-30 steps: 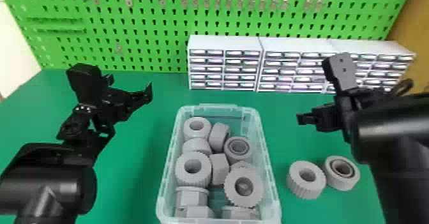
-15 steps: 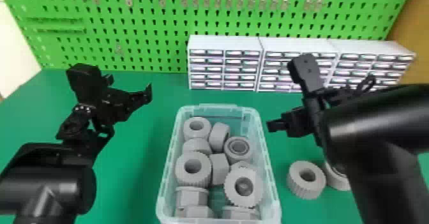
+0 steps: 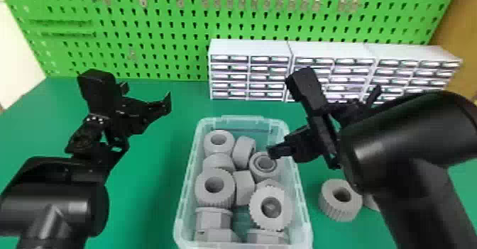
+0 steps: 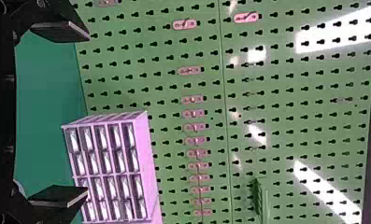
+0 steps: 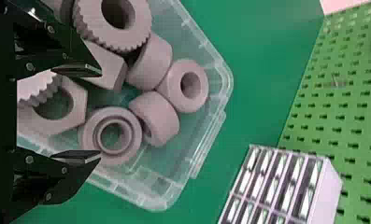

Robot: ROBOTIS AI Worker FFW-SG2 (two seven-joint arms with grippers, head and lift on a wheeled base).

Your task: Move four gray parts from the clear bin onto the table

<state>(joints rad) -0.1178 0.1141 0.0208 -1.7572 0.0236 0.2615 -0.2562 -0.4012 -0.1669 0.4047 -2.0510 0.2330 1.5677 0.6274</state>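
Claw at right [image 3: 325,122] gapes over the clear bin [image 3: 188,173]; the left claw [image 3: 147,95] is spread too.

Bright diffuse light, white glare streaks on pegboard [image 4: 276,102], sheen on left arm [image 3: 56,205]

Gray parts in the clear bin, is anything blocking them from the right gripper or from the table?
Nothing visible stands between the right gripper and the upper gray parts. The wall of the clear bin stands between them and the table.
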